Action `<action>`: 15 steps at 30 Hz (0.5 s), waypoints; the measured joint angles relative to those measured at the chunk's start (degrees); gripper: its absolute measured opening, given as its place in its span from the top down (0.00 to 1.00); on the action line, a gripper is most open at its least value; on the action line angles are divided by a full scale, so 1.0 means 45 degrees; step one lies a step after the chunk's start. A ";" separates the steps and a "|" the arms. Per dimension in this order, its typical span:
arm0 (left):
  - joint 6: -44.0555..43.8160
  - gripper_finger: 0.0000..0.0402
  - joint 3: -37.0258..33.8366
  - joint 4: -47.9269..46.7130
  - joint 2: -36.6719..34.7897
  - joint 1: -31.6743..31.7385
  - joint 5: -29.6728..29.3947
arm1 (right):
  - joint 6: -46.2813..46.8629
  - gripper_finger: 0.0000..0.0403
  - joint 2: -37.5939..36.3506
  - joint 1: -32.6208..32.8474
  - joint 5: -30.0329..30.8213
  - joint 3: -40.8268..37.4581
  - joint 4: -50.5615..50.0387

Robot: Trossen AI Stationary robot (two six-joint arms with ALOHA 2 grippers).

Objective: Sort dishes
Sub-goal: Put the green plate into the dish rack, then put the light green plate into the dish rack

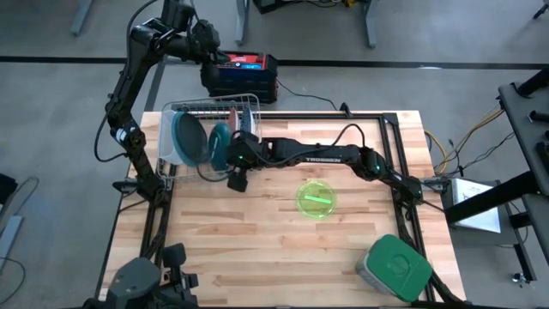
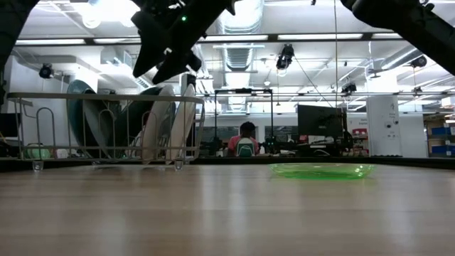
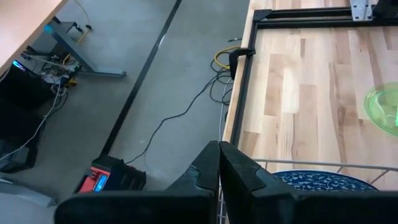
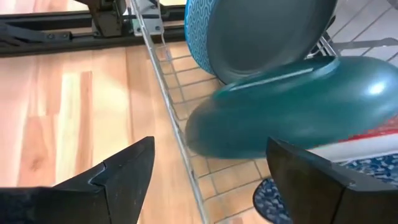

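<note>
Left gripper [image 3: 219, 163]: raised behind the desk's far-left corner, beyond the wire metal rack [image 1: 250, 103]; fingers fully closed, holding nothing; this arm waits.

Rack contents: several dishes stand on edge in the rack at the far-left part of the wooden desk [image 1: 257, 249]. Visible are a large dark grey-teal round plate [image 1: 188, 140], a teal bowl [image 4: 298, 112] next to it, and a reddish dish edge [image 1: 233, 116] deeper in the rack. A blue-patterned dish [image 4: 198, 32] also shows in the right wrist view. These count as sorted, as far as can be judged.

Right gripper [image 1: 237, 174]: reaches across the desk to the rack's near side, just beside the teal bowl; fingers spread wide, one on each side of the bowl in the wrist view, gripping nothing.

Remaining dish: a translucent lime green round plate [image 1: 316, 198] lies flat near the desk's centre, well apart from the rack and untouched.

Other item: a square grey container with a green lid [image 1: 395, 267] sits at the near-right corner; not part of the sorting.

Progress estimate: most dishes are racked; the lime green plate is still to be placed. Whether the teal bowl is finally seated cannot be told.
</note>
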 joint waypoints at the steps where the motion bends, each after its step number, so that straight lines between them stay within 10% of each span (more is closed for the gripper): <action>1: 0.0000 1.00 0.0000 -0.0002 0.0000 0.0000 0.0004 | 0.0040 0.26 -0.0063 0.0021 -0.0003 0.0005 -0.0119; 15: -0.0227 1.00 0.0000 -0.0585 -0.0016 -0.0047 0.1619 | 0.0093 0.26 -0.1150 0.0492 -0.0019 0.0024 -0.3703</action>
